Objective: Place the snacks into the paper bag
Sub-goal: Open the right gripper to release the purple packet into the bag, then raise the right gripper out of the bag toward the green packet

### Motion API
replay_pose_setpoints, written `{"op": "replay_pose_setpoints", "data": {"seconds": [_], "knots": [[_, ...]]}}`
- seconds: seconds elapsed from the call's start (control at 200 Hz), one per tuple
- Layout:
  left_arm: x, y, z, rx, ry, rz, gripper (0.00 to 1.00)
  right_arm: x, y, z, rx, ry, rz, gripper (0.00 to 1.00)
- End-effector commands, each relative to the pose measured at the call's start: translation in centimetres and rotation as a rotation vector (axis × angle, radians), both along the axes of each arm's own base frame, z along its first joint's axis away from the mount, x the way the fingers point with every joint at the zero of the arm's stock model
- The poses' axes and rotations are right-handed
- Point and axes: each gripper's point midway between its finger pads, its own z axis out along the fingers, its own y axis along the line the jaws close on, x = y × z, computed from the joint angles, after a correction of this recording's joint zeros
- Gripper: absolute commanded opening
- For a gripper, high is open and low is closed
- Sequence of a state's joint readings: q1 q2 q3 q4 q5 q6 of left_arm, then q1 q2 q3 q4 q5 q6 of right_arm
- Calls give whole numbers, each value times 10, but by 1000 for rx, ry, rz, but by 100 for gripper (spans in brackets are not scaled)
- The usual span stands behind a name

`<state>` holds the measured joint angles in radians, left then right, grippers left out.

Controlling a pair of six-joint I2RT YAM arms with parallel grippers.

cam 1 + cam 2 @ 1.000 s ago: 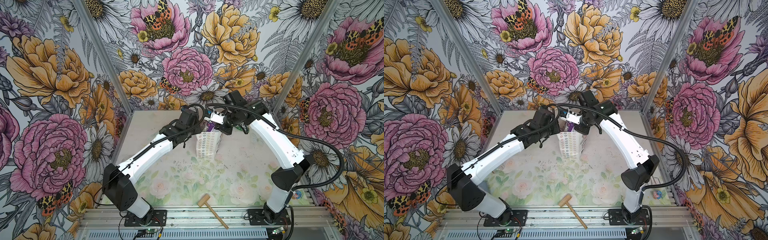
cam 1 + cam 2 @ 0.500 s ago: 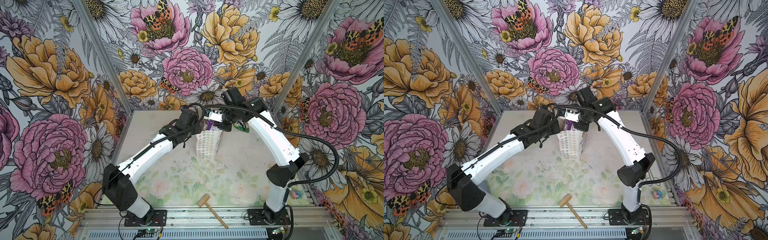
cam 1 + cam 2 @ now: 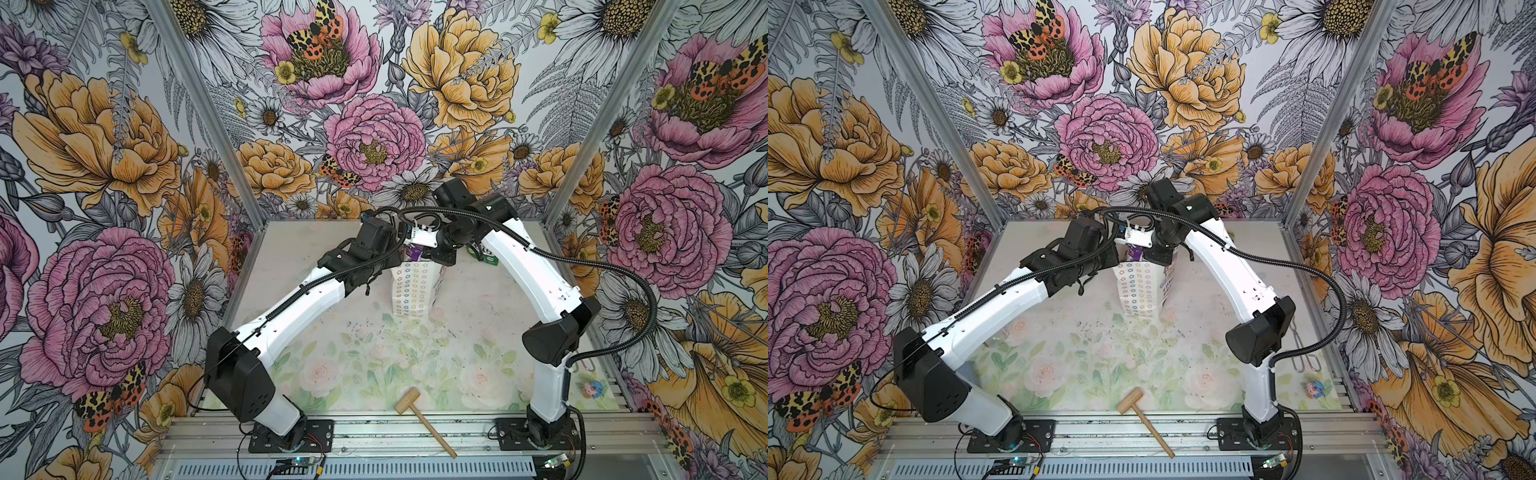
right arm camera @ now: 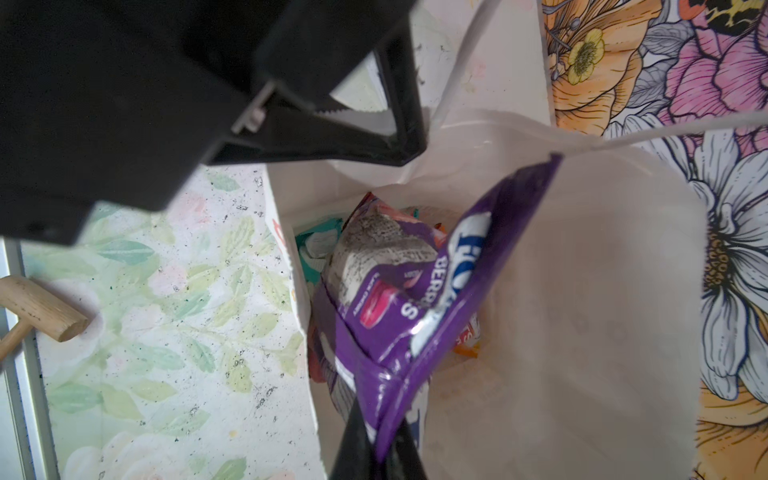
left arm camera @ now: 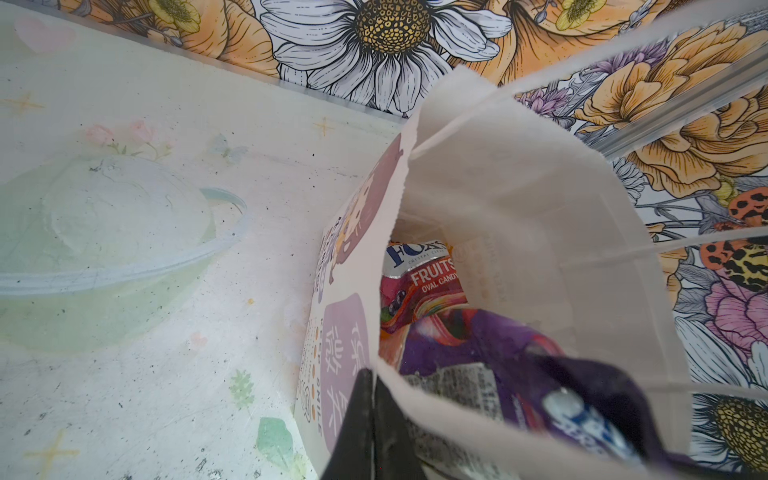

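I'm dangling this light, floppy purple candy packet (image 4: 415, 324) half inside the paper bag (image 3: 411, 291), my right gripper (image 4: 380, 419) pinching its slippery edge hard so it isn't sliding out, while my left gripper (image 5: 374, 399) is clamping the flimsy bag rim open.

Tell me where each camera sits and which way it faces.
Top views: high up front, looking down; left arm, right arm, paper bag, mallet show.
Left wrist: on the left arm, looking into the bag; left end effector pinches its rim.
Right wrist: on the right arm, looking into the bag; right end effector grips a purple packet.
Shared: both wrist views show that packet in the bag.
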<state>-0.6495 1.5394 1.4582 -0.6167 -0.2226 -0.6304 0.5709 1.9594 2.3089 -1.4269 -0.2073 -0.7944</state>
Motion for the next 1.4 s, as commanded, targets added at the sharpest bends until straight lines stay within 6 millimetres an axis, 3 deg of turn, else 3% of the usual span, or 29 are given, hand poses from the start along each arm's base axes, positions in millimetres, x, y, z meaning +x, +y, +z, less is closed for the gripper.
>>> {"op": "replay_pose_setpoints", "data": {"seconds": [0.0,0.13,0.55,0.736,0.891,1.216,1.316,1.396], "knots": [[2,2,19,-46,-46,6,0,-7,12,16,62,-14,50,0],[1,1,19,-46,-47,5,0,-6,11,18,63,-21,45,0],[-1,3,17,-48,-44,8,0,-6,6,39,95,-94,15,23],[0,3,15,-48,-41,9,0,-7,-4,51,121,-131,-14,26],[-1,3,19,-52,-49,8,0,-12,-16,65,173,-143,-41,27],[-3,-2,21,-119,-48,-26,0,-22,-54,114,390,-141,-158,32],[-2,-1,21,-121,-47,-25,0,-14,-70,130,442,-168,-228,34],[-2,-1,21,-121,-48,-25,0,6,-88,150,516,-211,-340,34]]}}
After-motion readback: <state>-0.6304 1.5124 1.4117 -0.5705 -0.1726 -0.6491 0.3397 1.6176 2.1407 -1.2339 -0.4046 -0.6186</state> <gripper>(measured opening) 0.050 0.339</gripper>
